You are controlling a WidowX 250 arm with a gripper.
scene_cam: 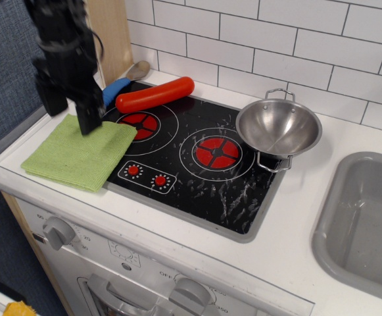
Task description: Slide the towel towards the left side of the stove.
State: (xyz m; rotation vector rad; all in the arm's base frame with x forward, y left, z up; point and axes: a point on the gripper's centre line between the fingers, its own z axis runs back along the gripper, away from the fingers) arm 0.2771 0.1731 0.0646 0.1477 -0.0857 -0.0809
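the jaws (66,108) stand apart, two dark fingers (87,117) pointing down with a clear gap between them and nothing held in that gap. the image of them is motion-blurred, so whether the tips touch the cloth cannot be told; they appear at or just above its far edge.

the towel (79,155), light green and flat, lies directly beneath and in front of the jaws. most of it rests on the black glass at the left end of the stove (197,164), close to the left burner; its left part overlaps the grey rim and a little of the white tabletop.

to the right of the jaws, a blue-handled utensil (115,89) lies just behind them, its metal end reaching toward the tiled wall. a red sausage-shaped toy (154,94) lies across the back of the left burner, near the jaws but apart from them. the two small red knobs (146,175) sit just right of the towel's near edge.

well to the right of the jaws, a steel pot (278,127) stands at the stove's right edge, beside the right burner (217,151). the grey sink (365,230) is farther right again.
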